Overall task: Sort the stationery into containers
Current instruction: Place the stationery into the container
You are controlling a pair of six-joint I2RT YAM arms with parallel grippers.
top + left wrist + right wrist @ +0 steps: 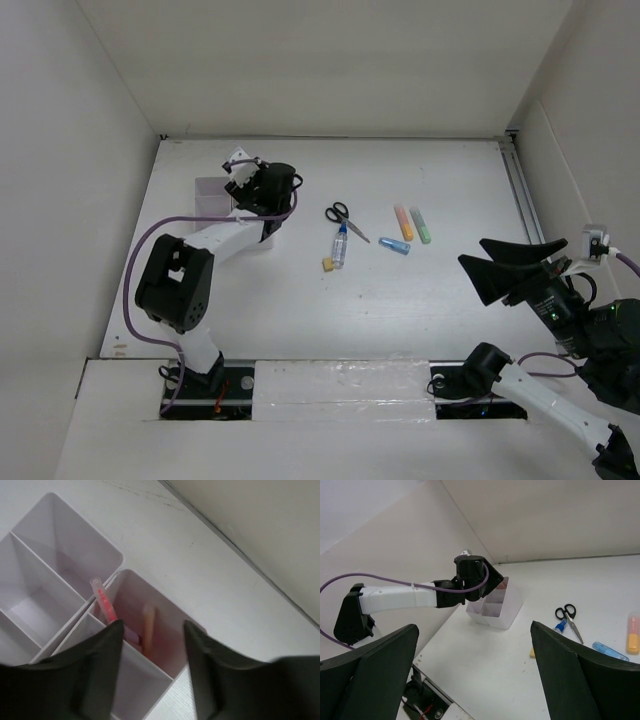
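Both spread wide and empty: left gripper (152, 627) hovers over an organizer (75, 545) compartment holding thin red-pink pens (102, 600), right gripper (474, 629) well apart from scissors (340, 213).

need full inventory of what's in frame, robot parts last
organizer: 1, translucent white, table's left rear
pens: 2 visible, red-pink and paler orange, leaning in a corner compartment of the organizer
scissors: 1, black handles, mid-table
bottle: 1, clear, blue cap, beside the scissors
eraser: 1, yellow, by the bottle's base
orange marker, green marker, blue marker: 1 each, right of the scissors
table: 1, white
left gripper: black, open above the pens
right gripper: black, open, empty, right side
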